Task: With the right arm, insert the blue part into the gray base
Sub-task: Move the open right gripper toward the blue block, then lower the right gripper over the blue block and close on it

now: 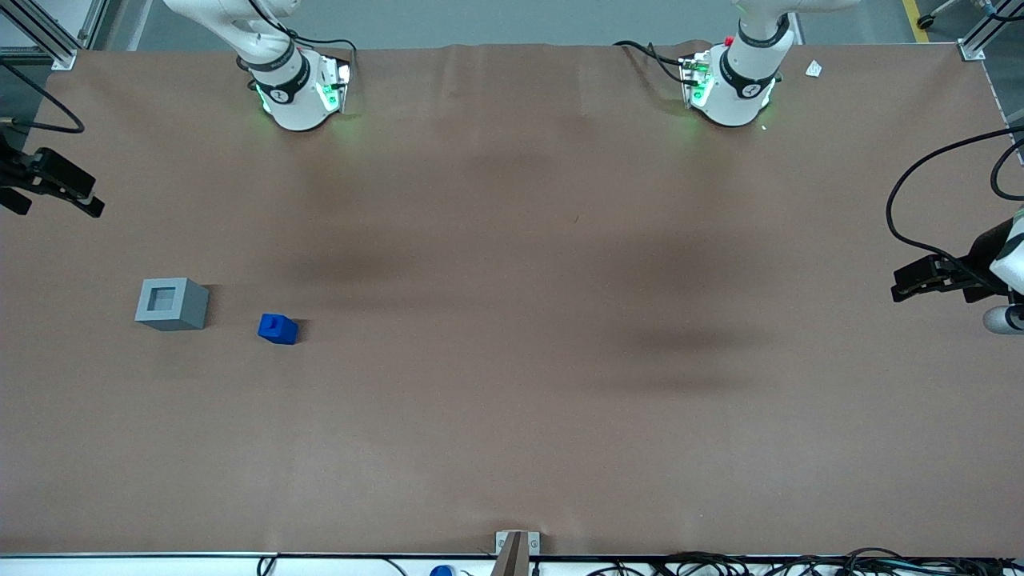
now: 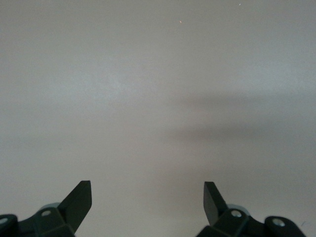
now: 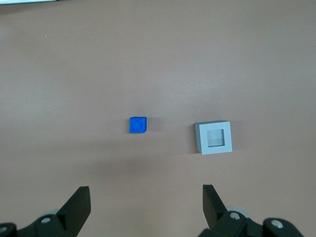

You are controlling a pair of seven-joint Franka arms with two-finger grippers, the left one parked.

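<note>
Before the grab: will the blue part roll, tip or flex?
The blue part looks blocky and rigid, so it probably won't flex or roll. It sits flat on the table, apart from the gray base, so tipping seems unlikely. The open pincer hovers above.

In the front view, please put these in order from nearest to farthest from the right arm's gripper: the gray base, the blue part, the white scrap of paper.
The open gripper hangs at the working arm's end of the table.
1. gray base, nearer the front camera than the gripper.
2. blue part, beside the base.
3. white scrap of paper, toward the parked arm's end.
</note>
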